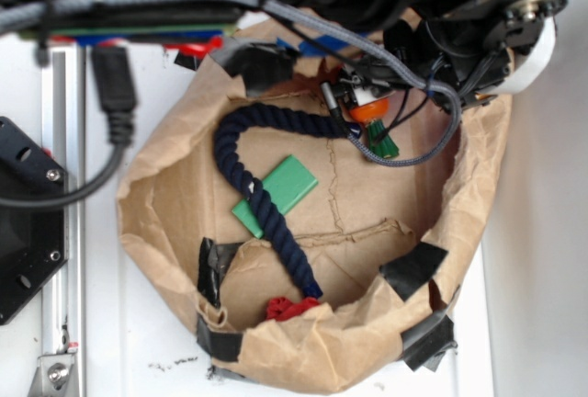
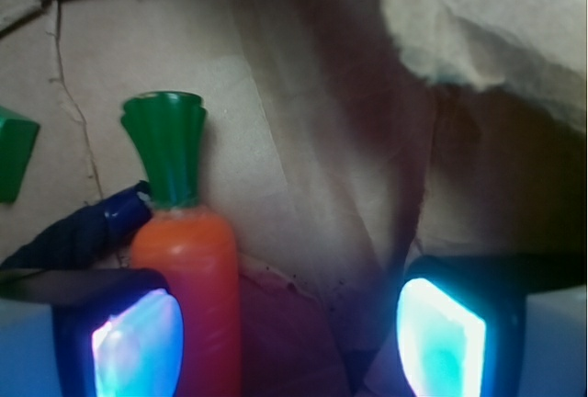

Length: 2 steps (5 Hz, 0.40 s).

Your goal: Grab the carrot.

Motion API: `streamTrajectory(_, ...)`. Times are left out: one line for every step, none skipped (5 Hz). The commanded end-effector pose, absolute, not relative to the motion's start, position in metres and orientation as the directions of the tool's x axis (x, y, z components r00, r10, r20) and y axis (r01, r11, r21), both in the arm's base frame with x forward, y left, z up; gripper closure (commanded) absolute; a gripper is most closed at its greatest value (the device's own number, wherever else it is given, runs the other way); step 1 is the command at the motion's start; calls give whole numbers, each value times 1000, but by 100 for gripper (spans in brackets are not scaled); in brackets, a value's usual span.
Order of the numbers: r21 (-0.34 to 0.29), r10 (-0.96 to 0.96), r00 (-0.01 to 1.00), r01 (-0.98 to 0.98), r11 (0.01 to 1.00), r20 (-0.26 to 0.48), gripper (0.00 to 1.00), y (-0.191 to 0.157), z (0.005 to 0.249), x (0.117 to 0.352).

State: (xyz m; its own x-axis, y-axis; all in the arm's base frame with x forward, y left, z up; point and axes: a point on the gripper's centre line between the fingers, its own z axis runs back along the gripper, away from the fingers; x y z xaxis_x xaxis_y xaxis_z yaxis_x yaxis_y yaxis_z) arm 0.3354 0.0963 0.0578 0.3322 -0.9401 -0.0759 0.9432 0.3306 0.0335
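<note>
Item: carrot (image 2: 186, 277), glossy orange toy with green ribbed top, at the far right of the paper-lined basin (image 1: 165, 195).

Your claw (image 2: 289, 337) stands released, the carrot just inside its left pad (image 2: 138, 346) (the right pad is well apart from it). A dark blue rope (image 2: 83, 232) touches the carrot's left shoulder; a green block (image 1: 276, 193) and red cloth lump (image 1: 289, 307) lie nearer. Expect it light, stiff and slippery; take the orange body below the top, not the narrow stem.
</note>
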Motion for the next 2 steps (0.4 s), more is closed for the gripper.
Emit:
streamTrajectory(40, -953, 275, 961, 272, -127, 0, 98, 57, 344)
streamTrajectory(39, -963, 243, 970, 240, -117, 0, 89, 63, 334)
